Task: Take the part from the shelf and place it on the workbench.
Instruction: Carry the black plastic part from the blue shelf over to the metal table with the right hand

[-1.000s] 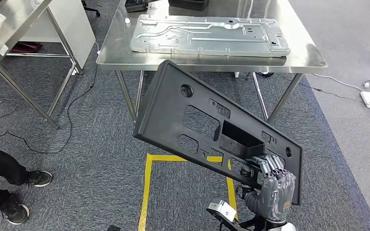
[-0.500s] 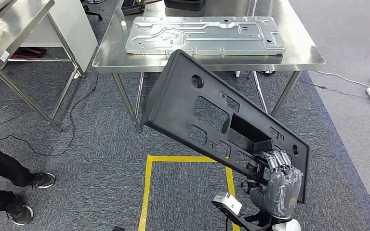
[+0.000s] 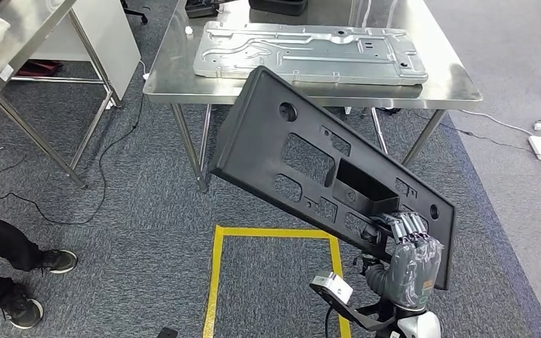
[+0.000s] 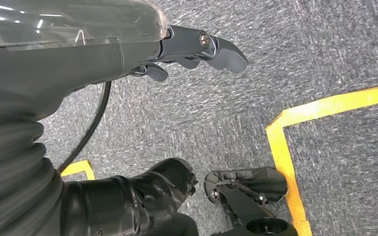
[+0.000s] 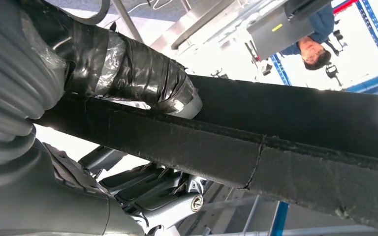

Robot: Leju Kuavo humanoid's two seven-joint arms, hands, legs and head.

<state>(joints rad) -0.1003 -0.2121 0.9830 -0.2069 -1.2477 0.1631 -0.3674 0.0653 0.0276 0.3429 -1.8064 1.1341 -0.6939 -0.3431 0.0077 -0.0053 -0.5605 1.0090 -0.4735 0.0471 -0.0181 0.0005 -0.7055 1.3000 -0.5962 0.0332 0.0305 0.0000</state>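
Gripping flat black perforated part, right robot hand

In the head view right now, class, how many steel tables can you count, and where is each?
2. One steel table stands ahead, carrying a silver metal plate; the other table is at the upper left, partly cut off. More may lie outside the picture.

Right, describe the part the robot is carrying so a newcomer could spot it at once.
Start at the steel workbench ahead, with a silver metal plate lying on it. In front of it, above the carpet, the right hand holds a long panel tilted by its lower end. Unlike the plate, it is matte black, with rectangular cutouts.
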